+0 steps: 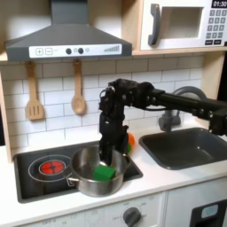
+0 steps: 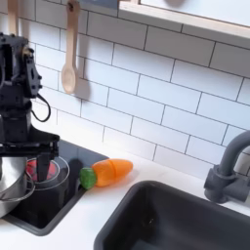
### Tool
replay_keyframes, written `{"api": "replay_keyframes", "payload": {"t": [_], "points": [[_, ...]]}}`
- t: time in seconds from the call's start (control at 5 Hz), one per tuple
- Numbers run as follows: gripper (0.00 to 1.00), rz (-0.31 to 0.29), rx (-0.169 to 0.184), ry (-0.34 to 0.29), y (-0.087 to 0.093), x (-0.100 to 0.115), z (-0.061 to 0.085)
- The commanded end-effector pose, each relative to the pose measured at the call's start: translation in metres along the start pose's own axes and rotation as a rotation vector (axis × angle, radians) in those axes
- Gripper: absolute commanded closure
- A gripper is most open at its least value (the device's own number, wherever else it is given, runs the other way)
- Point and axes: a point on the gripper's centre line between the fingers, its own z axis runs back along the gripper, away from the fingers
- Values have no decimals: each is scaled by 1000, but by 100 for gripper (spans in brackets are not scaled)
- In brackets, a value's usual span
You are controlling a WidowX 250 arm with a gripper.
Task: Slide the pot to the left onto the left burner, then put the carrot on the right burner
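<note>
The pot (image 1: 96,172) sits on the right burner (image 2: 44,171); end effector (image 1: 108,152) above it, grip state unclear.

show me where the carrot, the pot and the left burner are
carrot (image 2: 114,171), second exterior view, on its orange body
pot (image 1: 86,165), first exterior view, on its bare steel inner floor
left burner (image 1: 52,166), first exterior view, on its bright red centre

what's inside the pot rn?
In the first exterior view, a flat green toy piece lies inside the pot, and the gripper reaches down into it near the back rim. The arm covers part of the pot's floor, so anything there is hidden.
</note>
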Motion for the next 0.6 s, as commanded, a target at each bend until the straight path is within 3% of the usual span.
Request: {"api": "replay_keyframes", "payload": {"t": [0.0,0.2,0.4], "points": [[0,-3,4,16,-2,1,-5],[69,8,10,16,1,2,-7],[100,11,5,16,1,3,-6]]}}
